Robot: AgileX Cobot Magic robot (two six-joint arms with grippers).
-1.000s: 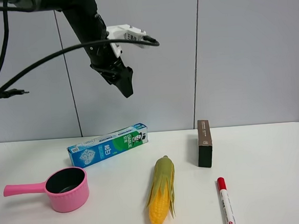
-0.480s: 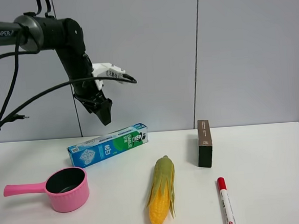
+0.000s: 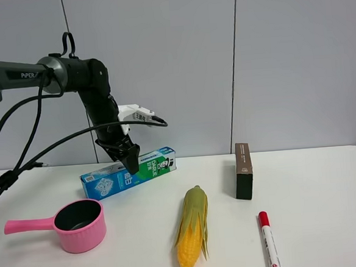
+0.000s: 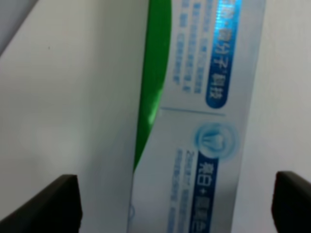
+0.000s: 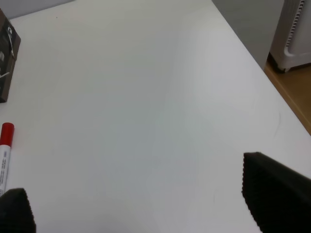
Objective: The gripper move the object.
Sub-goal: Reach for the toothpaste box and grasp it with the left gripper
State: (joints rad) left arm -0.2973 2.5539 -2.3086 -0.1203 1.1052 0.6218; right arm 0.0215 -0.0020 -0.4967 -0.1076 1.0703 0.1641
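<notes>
The blue-and-green toothpaste carton [image 3: 105, 181] lies at an angle on the white table [image 3: 316, 185], at the back left. My left gripper [image 3: 132, 166] hangs at the end of the dark arm, its tip just over the carton's middle. In the left wrist view the carton [image 4: 194, 121] runs down the middle of the frame and the gripper [image 4: 175, 208] is open, with one black fingertip [image 4: 48, 204] showing on either side of it. My right gripper [image 5: 146, 204] is open over bare table and does not show in the exterior view.
A pink saucepan [image 3: 74, 225] stands front left. A corn cob [image 3: 192, 227] lies in the middle. A dark brown box [image 3: 243, 170] stands to the right, with a red-capped marker [image 3: 269, 240] in front of it. The table's right edge [image 5: 252, 63] borders the floor.
My left arm has swung down and to the left, from high above the table to just over the toothpaste carton. The objects on the table have not moved.
</notes>
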